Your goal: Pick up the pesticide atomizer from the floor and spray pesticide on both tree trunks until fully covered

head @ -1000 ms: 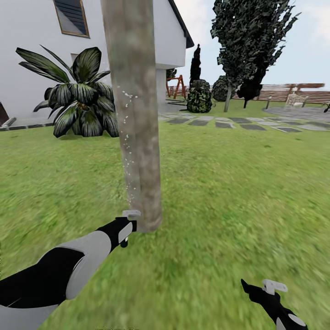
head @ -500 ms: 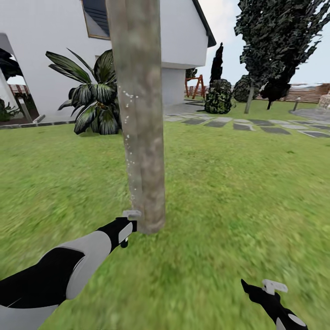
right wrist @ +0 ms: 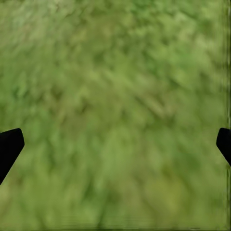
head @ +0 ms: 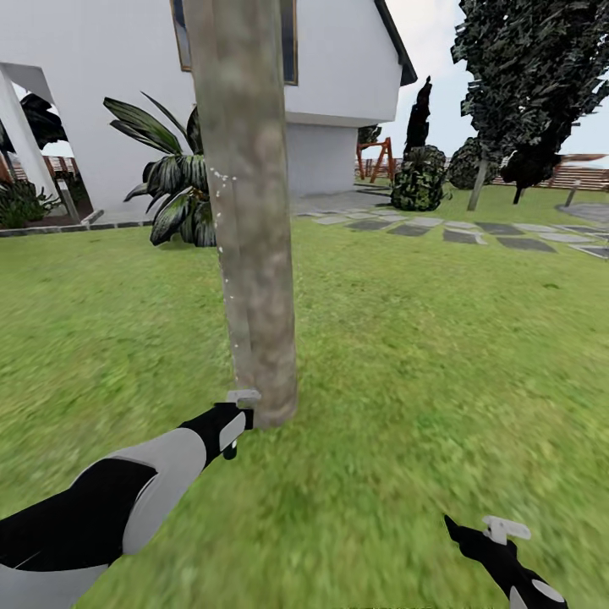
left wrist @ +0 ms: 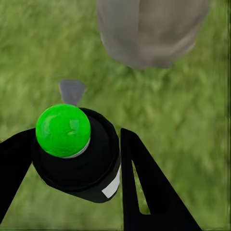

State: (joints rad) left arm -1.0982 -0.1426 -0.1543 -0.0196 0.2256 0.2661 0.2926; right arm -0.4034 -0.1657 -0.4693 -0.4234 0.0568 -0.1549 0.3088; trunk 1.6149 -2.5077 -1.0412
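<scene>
Left gripper [left wrist: 72,159] is clamped on the sprayer [left wrist: 77,154], green button up, right at the foot of the tree trunk [head: 245,211], where white droplets speckle the bark. Right gripper [right wrist: 115,144] hangs spread open over the grass [head: 440,338]. Spraying looks under way; next, I'd say, comes working round the trunk's uncovered side.

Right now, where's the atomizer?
In the left wrist view the pesticide atomizer, with a green spot on top, sits between the left claw fingers, close to the base of the tree trunk on the grass.

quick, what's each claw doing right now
Left claw: closed on the pesticide atomizer, next to the tree trunk.
Right claw: open, holding nothing, over grass.
</scene>
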